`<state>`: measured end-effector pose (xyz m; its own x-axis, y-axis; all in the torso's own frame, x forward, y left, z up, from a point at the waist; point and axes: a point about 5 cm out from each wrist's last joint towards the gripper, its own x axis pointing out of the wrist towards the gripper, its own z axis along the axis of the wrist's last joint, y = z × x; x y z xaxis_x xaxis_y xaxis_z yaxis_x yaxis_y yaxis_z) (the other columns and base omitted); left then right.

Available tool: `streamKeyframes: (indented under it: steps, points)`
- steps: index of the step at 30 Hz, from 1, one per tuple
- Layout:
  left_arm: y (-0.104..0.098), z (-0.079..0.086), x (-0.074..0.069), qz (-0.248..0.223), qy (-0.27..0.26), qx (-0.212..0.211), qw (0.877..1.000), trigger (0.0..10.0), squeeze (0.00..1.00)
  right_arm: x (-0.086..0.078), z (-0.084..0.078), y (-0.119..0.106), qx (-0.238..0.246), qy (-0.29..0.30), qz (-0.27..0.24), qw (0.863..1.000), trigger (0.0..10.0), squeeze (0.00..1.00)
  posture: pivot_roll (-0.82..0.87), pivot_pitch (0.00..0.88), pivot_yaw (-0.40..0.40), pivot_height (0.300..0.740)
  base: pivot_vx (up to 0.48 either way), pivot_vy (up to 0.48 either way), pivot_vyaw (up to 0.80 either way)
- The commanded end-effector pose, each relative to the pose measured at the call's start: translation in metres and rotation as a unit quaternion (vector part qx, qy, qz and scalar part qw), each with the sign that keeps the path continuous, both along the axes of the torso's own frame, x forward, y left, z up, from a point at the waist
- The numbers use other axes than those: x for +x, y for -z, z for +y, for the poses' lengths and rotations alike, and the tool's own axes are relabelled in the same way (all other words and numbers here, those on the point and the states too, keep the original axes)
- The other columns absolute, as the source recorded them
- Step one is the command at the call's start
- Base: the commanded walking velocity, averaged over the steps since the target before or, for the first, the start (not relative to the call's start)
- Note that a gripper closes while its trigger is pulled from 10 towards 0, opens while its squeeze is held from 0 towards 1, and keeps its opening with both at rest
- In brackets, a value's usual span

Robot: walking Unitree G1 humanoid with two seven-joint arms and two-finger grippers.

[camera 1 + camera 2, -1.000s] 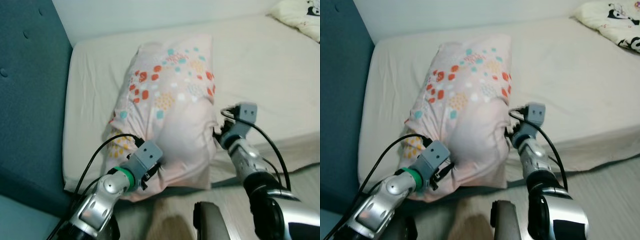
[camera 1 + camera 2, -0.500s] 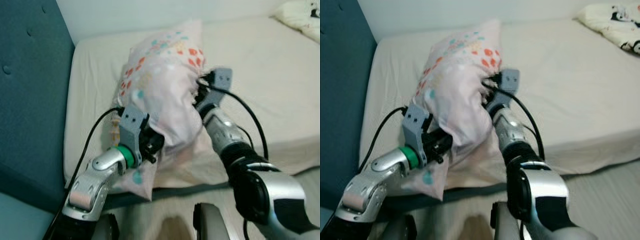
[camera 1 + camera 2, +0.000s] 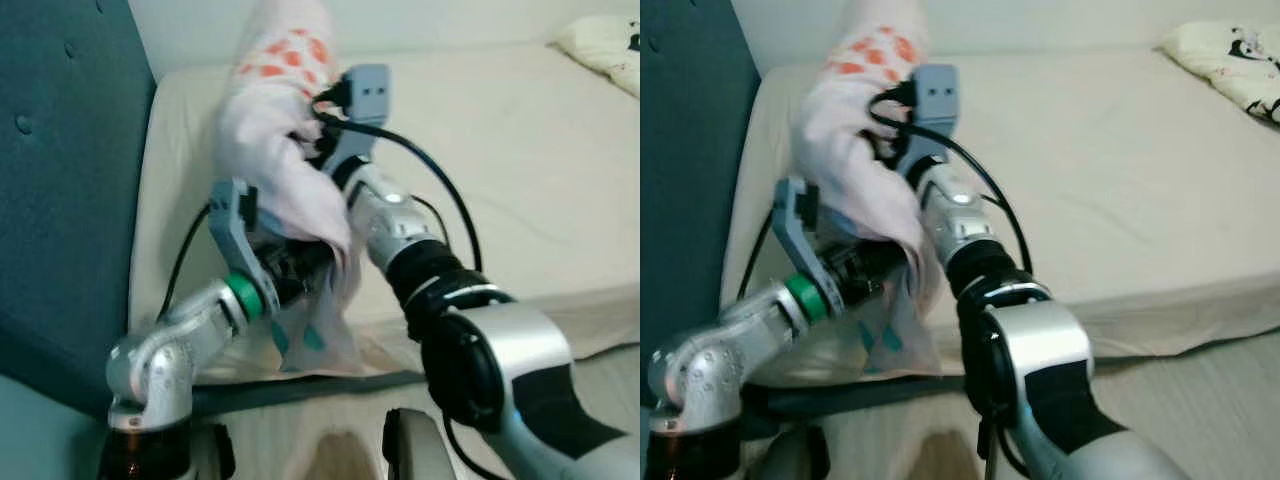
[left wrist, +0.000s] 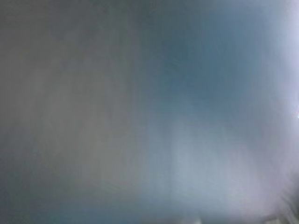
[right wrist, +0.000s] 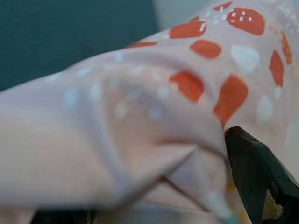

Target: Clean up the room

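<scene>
A pink pillow with orange and teal spots hangs lifted over the head end of the bed, its lower corner trailing to the mattress edge. My left gripper grips its lower folds from below, fingers buried in the cloth. Higher up, my right gripper presses into the pillow's side. The right wrist view has the spotted fabric bunched against one black finger. The left wrist view is a grey-blue blur.
A teal padded headboard rises at the left, close to the left arm. A white printed pillow lies at the bed's far right corner. Wooden floor runs along the bed's near side.
Both arms have raised the pillow off the mattress, from lying flat to hanging upright, and carried it toward the headboard end. The right gripper climbed highest.
</scene>
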<state>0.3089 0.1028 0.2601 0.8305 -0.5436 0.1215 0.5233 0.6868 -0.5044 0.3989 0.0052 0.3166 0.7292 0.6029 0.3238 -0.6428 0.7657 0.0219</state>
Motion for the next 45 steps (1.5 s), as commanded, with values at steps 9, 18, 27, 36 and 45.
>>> streamKeyframes:
  steps: [9,18,27,36,45]
  points:
    - [-0.028,0.096,-0.001,-0.125,-0.380,0.249,0.882,10.0,0.00,-0.012,0.024,0.026,-0.063,-0.094,0.008,0.994,10.0,0.00,0.09,0.172,0.008,0.563,0.000,0.000,0.00]
    - [-0.030,0.113,-0.006,-0.138,-0.445,0.317,0.826,10.0,0.00,0.000,-0.019,0.023,-0.012,-0.068,-0.010,0.998,10.0,0.00,0.08,0.171,0.019,0.563,0.000,0.000,0.00]
    - [-0.045,0.117,-0.011,-0.268,-0.491,0.386,0.734,10.0,0.00,-0.005,-0.089,0.034,0.028,-0.029,-0.103,0.994,10.0,0.00,0.04,0.165,0.045,0.563,0.000,0.000,0.00]
    - [-0.044,0.113,-0.018,-0.321,-0.487,0.456,0.672,10.0,0.00,-0.041,-0.142,0.067,0.018,0.077,-0.129,0.988,10.0,0.00,0.00,0.141,0.053,0.563,0.000,0.000,0.00]
    - [0.045,0.077,-0.043,-0.262,-0.164,0.530,0.790,10.0,0.00,-0.058,-0.153,0.095,0.039,0.113,-0.075,0.990,10.0,0.00,0.01,0.113,0.056,0.563,0.000,0.000,0.00]
